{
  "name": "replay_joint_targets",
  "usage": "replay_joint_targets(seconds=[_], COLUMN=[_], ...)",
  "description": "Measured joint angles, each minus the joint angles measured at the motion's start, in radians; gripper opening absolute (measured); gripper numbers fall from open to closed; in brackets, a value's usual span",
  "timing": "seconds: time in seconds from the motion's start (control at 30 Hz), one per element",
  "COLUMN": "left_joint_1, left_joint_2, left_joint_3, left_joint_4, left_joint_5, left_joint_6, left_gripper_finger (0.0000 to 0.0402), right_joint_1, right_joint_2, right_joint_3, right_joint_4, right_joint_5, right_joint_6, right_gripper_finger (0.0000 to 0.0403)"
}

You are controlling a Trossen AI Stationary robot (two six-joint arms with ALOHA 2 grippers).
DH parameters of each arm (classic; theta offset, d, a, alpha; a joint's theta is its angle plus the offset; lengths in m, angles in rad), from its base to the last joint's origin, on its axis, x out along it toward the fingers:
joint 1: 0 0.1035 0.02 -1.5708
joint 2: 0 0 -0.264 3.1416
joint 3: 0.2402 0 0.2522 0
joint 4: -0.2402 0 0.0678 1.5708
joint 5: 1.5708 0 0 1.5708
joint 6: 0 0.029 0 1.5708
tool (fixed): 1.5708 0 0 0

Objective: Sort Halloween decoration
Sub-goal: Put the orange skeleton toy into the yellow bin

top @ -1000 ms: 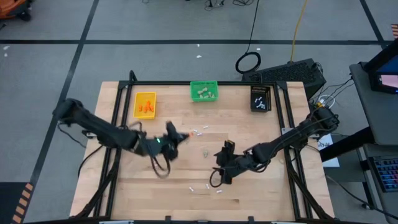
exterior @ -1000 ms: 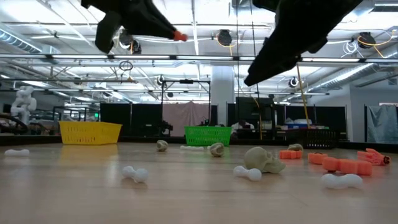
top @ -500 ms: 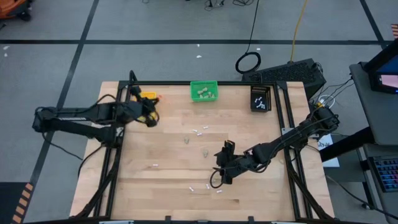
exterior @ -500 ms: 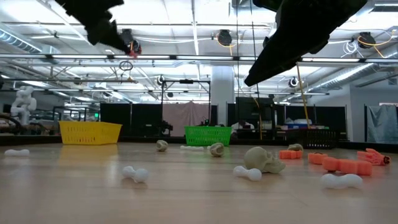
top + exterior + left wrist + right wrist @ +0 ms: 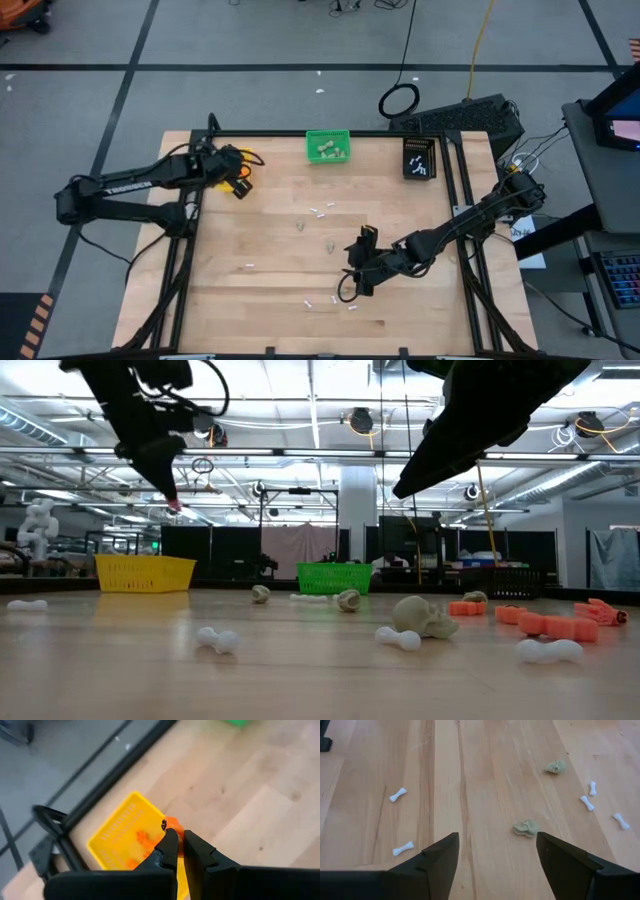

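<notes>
My left gripper (image 5: 243,175) hangs over the yellow bin (image 5: 117,840) at the table's far left, shut on a bright orange piece (image 5: 171,824); more orange pieces lie in the bin. My right gripper (image 5: 497,845) stands open above the middle of the table. A beige-grey lump (image 5: 525,827) lies on the wood just ahead of it, between the lines of its fingers and apart from them. A second lump (image 5: 555,767) and thin white sticks (image 5: 397,795) lie scattered on the boards. My left gripper pinches the orange piece (image 5: 168,823) between its two fingertips, and the piece sticks out past them. The fingers slant down from the table's left side. The piece is lifted clear, above the yellow bin.
A green bin (image 5: 328,146) with beige lumps stands at the far edge's middle, and a black bin (image 5: 419,158) with white sticks at the far right. More orange pieces (image 5: 555,624) lie near the low camera. Black rails (image 5: 195,190) frame the table.
My left gripper has swung from the table's middle toward the far left corner, rolling its wrist and staying shut on the orange piece, and now hangs over the yellow bin. My right gripper has kept still.
</notes>
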Motion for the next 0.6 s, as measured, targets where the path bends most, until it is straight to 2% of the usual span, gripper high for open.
replay_joint_targets(seconds=[0.27, 0.6], left_joint_1=[0.086, 0.171], left_joint_2=[0.135, 0.264], left_joint_3=[0.0, 0.0], left_joint_4=[-0.038, -0.077], left_joint_5=[0.059, 0.074], left_joint_6=[0.001, 0.006], left_gripper_finger=[0.0012, 0.0012], right_joint_1=[0.0, 0.0], right_joint_2=[0.0, 0.0], right_joint_3=[0.0, 0.0], right_joint_4=[0.0, 0.0], right_joint_5=[-0.001, -0.001], right_joint_6=[0.0, 0.0], right_gripper_finger=[0.0251, 0.0251])
